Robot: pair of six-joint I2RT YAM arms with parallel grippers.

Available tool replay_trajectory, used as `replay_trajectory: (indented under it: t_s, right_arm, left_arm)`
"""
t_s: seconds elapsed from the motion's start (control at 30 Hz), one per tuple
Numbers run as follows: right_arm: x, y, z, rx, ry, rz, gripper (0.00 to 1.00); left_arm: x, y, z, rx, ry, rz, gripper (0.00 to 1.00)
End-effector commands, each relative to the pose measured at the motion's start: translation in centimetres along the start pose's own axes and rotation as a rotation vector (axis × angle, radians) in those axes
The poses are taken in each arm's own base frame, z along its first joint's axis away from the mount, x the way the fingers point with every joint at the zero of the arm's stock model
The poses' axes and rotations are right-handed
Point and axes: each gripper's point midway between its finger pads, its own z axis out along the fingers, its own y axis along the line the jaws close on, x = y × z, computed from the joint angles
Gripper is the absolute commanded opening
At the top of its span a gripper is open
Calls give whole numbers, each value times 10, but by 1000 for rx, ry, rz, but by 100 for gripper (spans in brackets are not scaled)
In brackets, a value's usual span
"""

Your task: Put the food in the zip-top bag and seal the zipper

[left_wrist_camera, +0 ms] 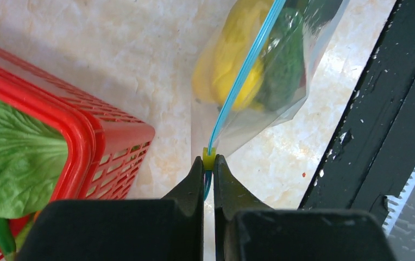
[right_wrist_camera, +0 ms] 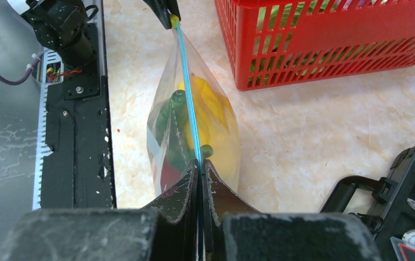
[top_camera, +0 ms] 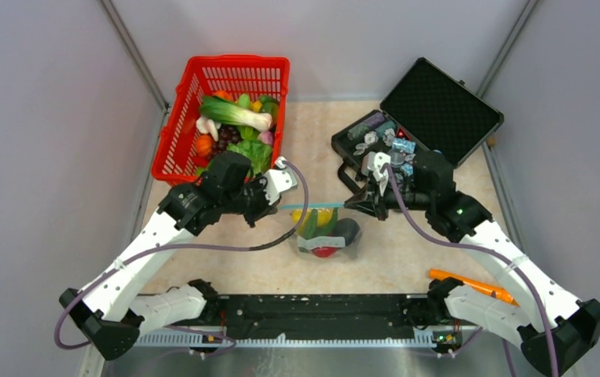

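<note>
Both arms have hold of the bag (top_camera: 327, 233), which sits mid-table (top_camera: 407, 251), in front of the gap between the red basket (top_camera: 173, 141) and the open black case (top_camera: 440, 98). The left gripper (left_wrist_camera: 209, 163) is clamped tight on one end of the zipper (left_wrist_camera: 243, 76), right at a little yellow tab (left_wrist_camera: 209, 158) on the strip. The right gripper (right_wrist_camera: 200, 166) is pinched shut on the other end. The blue strip runs straight and taut between them, with the bag's body below it. Can't tell if the bottom actually rests on the table. From the wrist views the zipper reads as one thin line, but I can't say whether it's pressed closed all the way along. The food (top_camera: 320, 224) is inside the bag: a yellow piece (left_wrist_camera: 224, 60), a green cucumber (right_wrist_camera: 173, 109), something red (top_camera: 324, 251) low down and a dark eggplant (top_camera: 347, 229) on the case side. The basket holds more toy veg, with leafy greens (top_camera: 251, 151) and a leek-looking thing (top_camera: 234, 114). The case has small silvery trinkets (top_camera: 387, 141) in its tray. An orange tool (top_camera: 470, 283) lies by the right arm's base, well apart from the bag.
</note>
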Motion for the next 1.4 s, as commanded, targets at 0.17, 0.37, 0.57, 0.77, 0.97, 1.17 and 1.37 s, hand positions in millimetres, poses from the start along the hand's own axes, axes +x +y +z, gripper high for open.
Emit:
replay_trajectory:
  t_s: [0.17,0.37,0.57,0.77,0.97,1.17,1.37]
  right_arm:
    - [-14,-7,-8,58,-36,-36,0]
    - [-13,-9,-7,62,-34,-37,0]
    - [-9,-10,-5,62,-24,-30,0]
    - [-7,-11,-5,66,-23,-27,0]
    - [-7,-13,-4,71,-29,-27,0]
    - [-9,-20,-2,108,-45,3,5]
    - [-33,-24,4,118,-178,58,42]
  left_arm:
    - [41,17,-19,-142,116,-32,0]
    - [46,24,-21,-167,189,-51,0]
    - [51,36,-26,-237,253,-95,0]
    - [49,46,-41,-306,270,-91,0]
    - [47,46,-45,-313,260,-88,7]
    - [23,36,-39,-235,150,-74,23]
    - [-23,37,-38,-229,-87,-42,75]
